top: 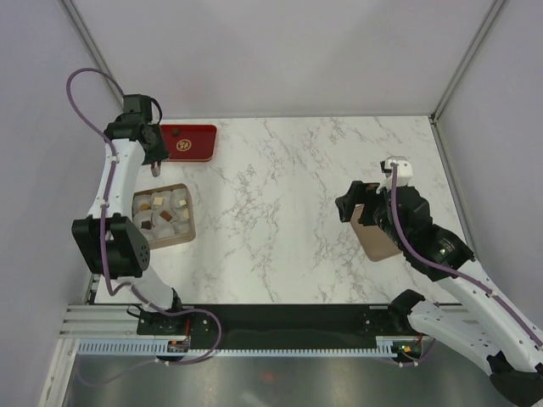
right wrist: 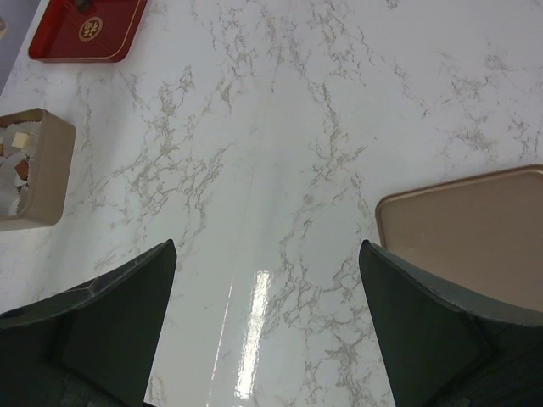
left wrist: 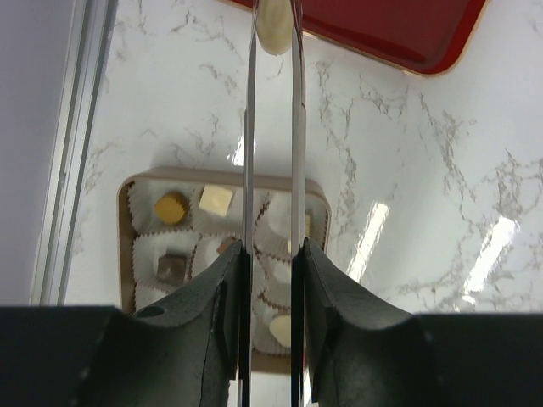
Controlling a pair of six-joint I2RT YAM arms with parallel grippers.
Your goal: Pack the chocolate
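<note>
Grey-white walls closed off three sides of the marble table (top: 288, 220).

Top view: the red tray (top: 188, 142) sat far left, and the box (top: 193, 222) of paper cups lay just near of it. Several chocolate pieces (top: 165, 217) were already in cups. Over the strip of table between tray and box hung the left gripper (top: 157, 170). At the right, well apart from the box, the right gripper (top: 361, 203) hovered over the far end of the box lid (top: 377, 242).

Left wrist view: fingers narrow, pinching a cream-white piece (left wrist: 273, 32) at their tips, seen against the tray's near rim. The box below showed tan, cream and brown pieces. Some cups looked unfilled.

Right wrist view: fingers (right wrist: 102, 322) spread wide, nothing between them. The lid lay flat at the right.

Judgement: a placing step was in hand. The next move called for bringing the piece near, over an unfilled cup, lowering straight, then parting the fingers.

Edges: cup rims and neighbouring pieces stood close together, so the thin fingers could snag paper. The left wall was close beside the box, with little room there. The table's middle was open for carrying the lid across.
</note>
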